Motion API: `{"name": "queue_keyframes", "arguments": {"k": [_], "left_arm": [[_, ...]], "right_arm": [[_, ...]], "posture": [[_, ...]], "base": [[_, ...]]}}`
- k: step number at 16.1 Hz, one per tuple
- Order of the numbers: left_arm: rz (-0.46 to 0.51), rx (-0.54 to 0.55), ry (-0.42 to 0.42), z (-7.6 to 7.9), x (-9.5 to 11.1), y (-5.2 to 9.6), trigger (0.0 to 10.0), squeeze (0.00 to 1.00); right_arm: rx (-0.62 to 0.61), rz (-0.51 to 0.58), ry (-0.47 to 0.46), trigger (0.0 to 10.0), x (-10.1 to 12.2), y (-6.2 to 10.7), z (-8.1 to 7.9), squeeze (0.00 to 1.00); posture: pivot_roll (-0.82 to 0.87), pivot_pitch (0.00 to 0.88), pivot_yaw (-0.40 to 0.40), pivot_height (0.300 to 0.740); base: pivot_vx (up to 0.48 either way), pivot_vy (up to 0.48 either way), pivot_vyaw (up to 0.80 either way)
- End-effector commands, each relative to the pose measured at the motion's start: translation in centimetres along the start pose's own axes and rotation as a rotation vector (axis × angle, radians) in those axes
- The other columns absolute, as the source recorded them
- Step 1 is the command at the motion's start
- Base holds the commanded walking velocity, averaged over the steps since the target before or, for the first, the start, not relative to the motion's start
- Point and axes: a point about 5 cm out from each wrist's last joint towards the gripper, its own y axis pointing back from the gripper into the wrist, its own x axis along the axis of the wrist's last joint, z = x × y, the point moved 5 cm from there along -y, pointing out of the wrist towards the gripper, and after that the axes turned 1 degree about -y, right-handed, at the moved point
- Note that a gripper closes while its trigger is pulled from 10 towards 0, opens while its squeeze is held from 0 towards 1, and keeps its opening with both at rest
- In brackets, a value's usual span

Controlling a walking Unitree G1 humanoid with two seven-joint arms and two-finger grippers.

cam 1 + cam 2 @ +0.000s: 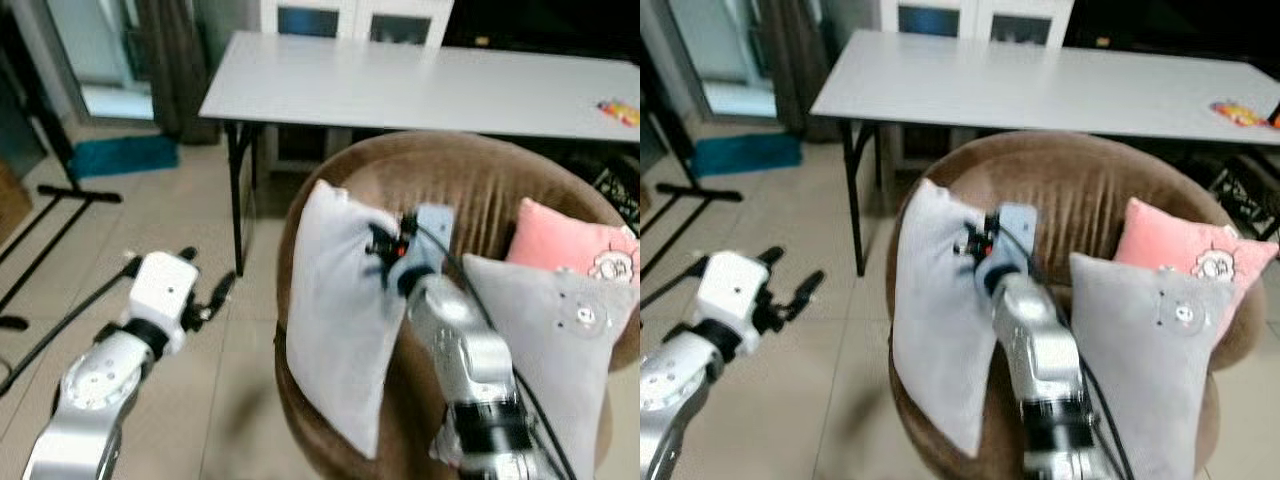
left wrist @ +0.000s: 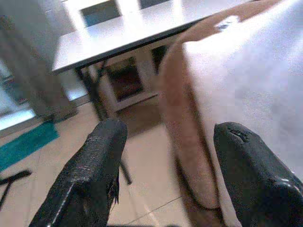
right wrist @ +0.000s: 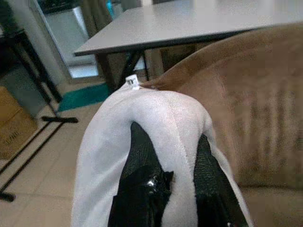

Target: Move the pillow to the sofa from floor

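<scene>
Right end effector (image 1: 385,245) pinches the grey pillow (image 1: 335,320) at its upper edge, long axis upright, leaning over the brown sofa (image 1: 480,180) front-left rim; left end effector (image 1: 205,290), spread wide, hangs beside the sofa.

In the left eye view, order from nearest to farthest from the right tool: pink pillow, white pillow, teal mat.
1. white pillow, pinched in the right tool.
2. pink pillow, on the sofa's right side.
3. teal mat, far left on the floor.
</scene>
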Motion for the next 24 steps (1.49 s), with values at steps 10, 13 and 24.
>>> {"name": "queue_keyframes", "arguments": {"k": [10, 13, 24], "left_arm": [[-0.042, -0.394, 0.005, 3.7, -0.2, 0.2, 10.0, 0.00], [-0.045, -0.414, 0.012, 3.9, -0.3, 0.4, 10.0, 0.00], [-0.039, -0.448, 0.033, 4.2, -0.3, 0.8, 10.0, 0.00]], "right_arm": [[-0.179, -0.001, 0.145, 10.0, 1.4, -3.5, 8.7, 0.00], [-0.313, -0.001, 0.157, 10.0, 2.0, -2.7, 12.6, 0.00], [-0.506, 0.006, 0.165, 10.0, 2.5, 0.0, 18.9, 1.00]], "posture": [[0.00, 0.000, -0.043, 0.740], [0.00, 0.000, -0.047, 0.740], [0.00, 0.000, -0.059, 0.740]], "base": [[0.000, 0.000, 0.00], [0.000, 0.000, 0.00], [0.000, 0.000, 0.00]]}}
